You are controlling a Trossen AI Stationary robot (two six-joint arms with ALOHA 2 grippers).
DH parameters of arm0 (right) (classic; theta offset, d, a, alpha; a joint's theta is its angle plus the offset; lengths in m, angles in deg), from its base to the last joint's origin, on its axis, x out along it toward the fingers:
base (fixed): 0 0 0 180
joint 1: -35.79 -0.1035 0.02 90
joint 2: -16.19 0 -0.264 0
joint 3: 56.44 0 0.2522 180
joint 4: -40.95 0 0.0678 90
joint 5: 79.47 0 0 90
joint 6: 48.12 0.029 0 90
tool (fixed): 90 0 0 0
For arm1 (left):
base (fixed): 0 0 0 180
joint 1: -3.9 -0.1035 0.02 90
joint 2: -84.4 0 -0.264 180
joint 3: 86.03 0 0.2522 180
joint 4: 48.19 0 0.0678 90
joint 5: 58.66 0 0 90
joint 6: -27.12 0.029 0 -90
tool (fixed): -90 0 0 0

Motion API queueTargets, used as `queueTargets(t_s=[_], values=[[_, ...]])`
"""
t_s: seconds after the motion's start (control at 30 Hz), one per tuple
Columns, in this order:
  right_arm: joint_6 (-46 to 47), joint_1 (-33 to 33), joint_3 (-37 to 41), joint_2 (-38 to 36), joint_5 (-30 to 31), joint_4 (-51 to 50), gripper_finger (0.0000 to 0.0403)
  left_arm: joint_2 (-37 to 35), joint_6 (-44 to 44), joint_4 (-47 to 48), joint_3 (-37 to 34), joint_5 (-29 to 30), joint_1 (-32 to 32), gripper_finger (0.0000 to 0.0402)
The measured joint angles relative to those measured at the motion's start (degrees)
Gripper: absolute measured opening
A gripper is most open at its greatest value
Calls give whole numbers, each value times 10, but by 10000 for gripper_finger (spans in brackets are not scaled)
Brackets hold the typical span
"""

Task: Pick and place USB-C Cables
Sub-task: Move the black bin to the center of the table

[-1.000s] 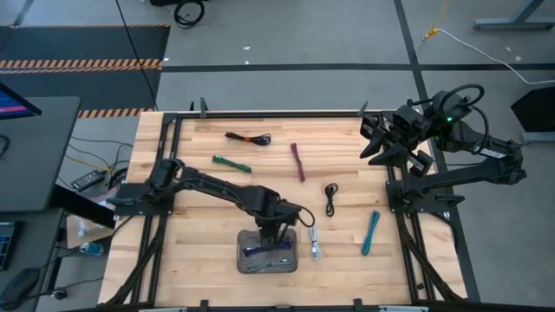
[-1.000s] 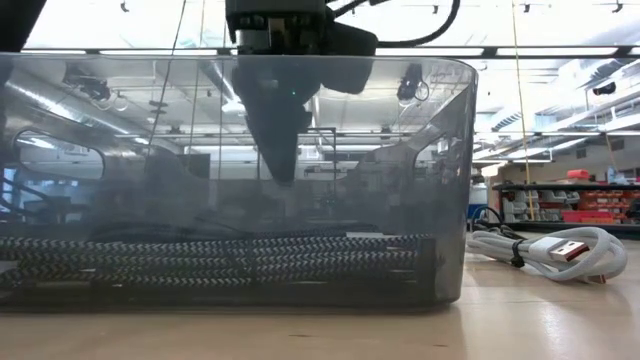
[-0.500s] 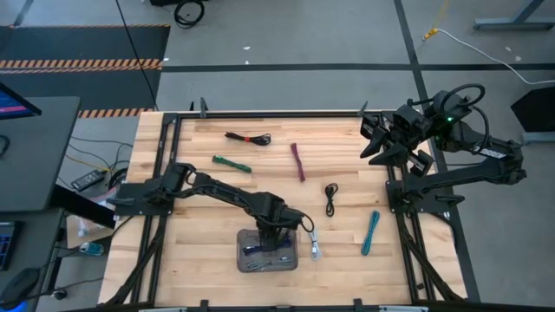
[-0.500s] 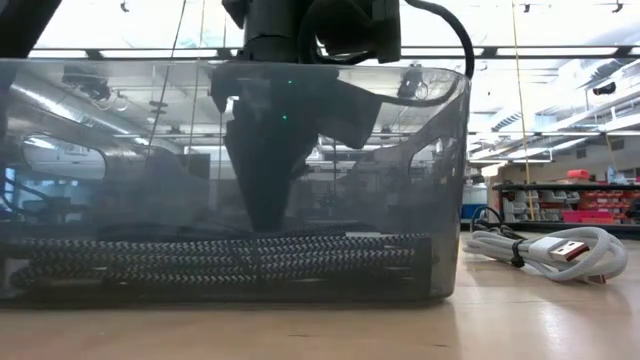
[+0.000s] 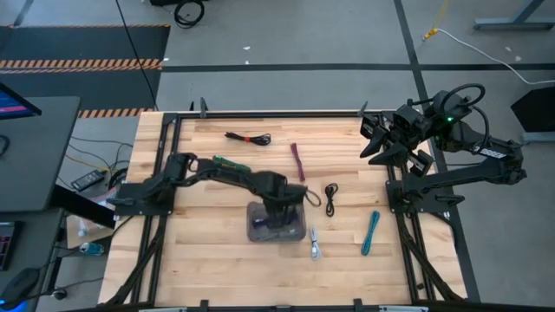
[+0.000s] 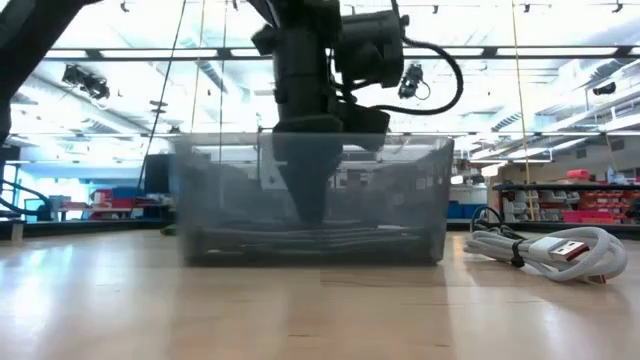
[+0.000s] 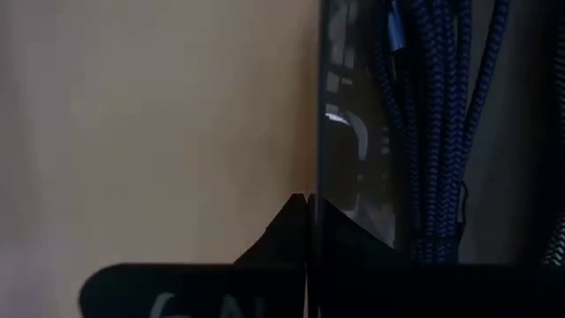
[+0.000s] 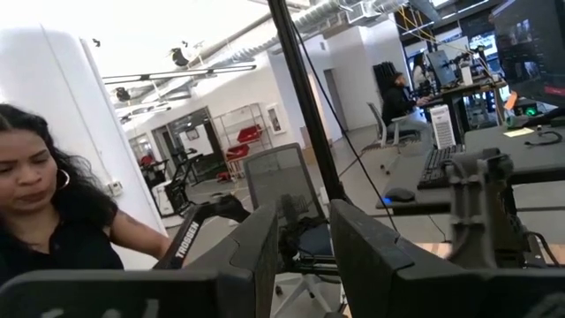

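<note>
At the left gripper (image 5: 279, 206), the two dark fingers are closed flat on the thin side wall of the translucent grey rectangular plastic tray (image 5: 258, 234); the left wrist view shows the wall pinched edge-on between them, with no cable in the grip. Inside the tray, directly past the clamped wall, lies a bundled blue braided USB-C cable (image 7: 433, 132), its long axis parallel to that wall. The loose cables lie outside the tray. The coiled black USB-C cable (image 5: 330, 198) is just beside the gripper on the right arm's side, and the bundled white USB-C cable (image 5: 313, 244) lies near the tray's corner, long axis running from the near table edge to the far one. The straight teal USB-C cable (image 5: 371, 232) is farther out on the same side, lying nearly parallel to the white one. Beyond the gripper, toward the far edge, lie the maroon USB-C cable (image 5: 297, 161), the green USB-C cable (image 5: 232, 163) and the black-red USB-C cable (image 5: 249, 137). The left arm is judged nearer to the black and white cables. The right gripper (image 5: 381, 140) waits raised at the far right corner, its fingers apart and holding nothing. Legible writing: "TROSSEN" on an arm link in the right wrist view. White characters on the left gripper body are cut off and cannot be read.
</note>
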Motion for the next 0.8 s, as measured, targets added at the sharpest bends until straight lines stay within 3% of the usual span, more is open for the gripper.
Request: queueTargets(t_s=[0.27, 0.53, 0.8], values=[[3, 0, 0, 0, 0, 0, 113, 0, 40, -35, 0, 0, -62, 4], [3, 0, 0, 0, 0, 0, 113, 0, 61, -35, 0, -16, -72, 7], [2, 0, 0, 0, 0, 0, 113, 0, 62, -37, 0, -28, -53, 102]])
